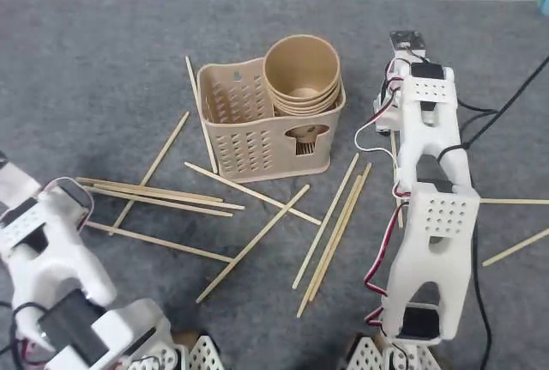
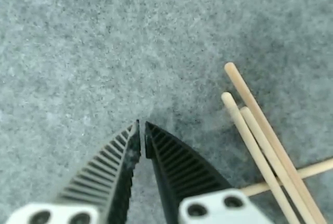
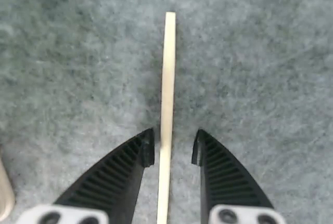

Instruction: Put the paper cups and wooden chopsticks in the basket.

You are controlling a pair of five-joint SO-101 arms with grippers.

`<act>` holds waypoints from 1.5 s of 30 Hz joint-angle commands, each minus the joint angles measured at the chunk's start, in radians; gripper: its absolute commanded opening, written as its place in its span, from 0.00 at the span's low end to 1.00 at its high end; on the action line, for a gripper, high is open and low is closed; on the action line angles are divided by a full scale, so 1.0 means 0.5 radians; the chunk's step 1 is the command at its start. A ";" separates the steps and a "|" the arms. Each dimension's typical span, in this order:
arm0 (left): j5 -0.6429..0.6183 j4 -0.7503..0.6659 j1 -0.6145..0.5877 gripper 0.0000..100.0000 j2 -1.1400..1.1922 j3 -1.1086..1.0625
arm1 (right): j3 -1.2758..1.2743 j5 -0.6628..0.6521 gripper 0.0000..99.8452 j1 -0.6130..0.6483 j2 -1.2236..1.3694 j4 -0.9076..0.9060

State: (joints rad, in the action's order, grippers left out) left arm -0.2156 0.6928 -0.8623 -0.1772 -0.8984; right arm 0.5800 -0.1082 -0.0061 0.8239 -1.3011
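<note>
A beige slotted basket (image 1: 249, 134) stands in the middle of the grey carpet, with a stack of brown paper cups (image 1: 302, 71) in its right half. Several wooden chopsticks (image 1: 163, 194) lie scattered around it. In the right wrist view my right gripper (image 3: 173, 142) is open low over the carpet, and one chopstick (image 3: 168, 73) runs between its fingers without being squeezed. My left gripper (image 2: 141, 126) is shut on nothing above bare carpet, beside the ends of three chopsticks (image 2: 248, 122). The left arm (image 1: 43, 250) sits at the near left, the right arm (image 1: 429, 172) right of the basket.
More chopsticks lie in front of the basket (image 1: 334, 224) and at the far right edge (image 1: 515, 248). One chopstick (image 1: 202, 112) leans along the basket's left side. Black cables (image 1: 506, 104) trail right of the right arm.
</note>
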 commanded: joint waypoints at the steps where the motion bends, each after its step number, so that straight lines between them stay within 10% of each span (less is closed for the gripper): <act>1: -0.015 -0.006 0.018 0.01 -0.009 0.094 | 0.080 -0.028 0.12 0.020 -0.011 0.029; 6: -0.015 -0.006 0.018 0.01 -0.009 0.094 | 0.074 -0.080 0.00 0.005 0.002 0.063; 32: -0.009 -0.006 0.009 0.01 -0.009 0.087 | 0.393 -0.224 0.01 -0.308 -1.143 -0.990; 45: -0.006 -0.006 0.009 0.01 -0.009 0.084 | -0.721 -0.218 0.01 -0.112 -2.450 -0.704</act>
State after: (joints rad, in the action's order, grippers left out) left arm -0.2156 0.6928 -0.8623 -0.1772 -0.8984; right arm 0.3237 -0.2064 -0.0890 -0.2378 -1.7246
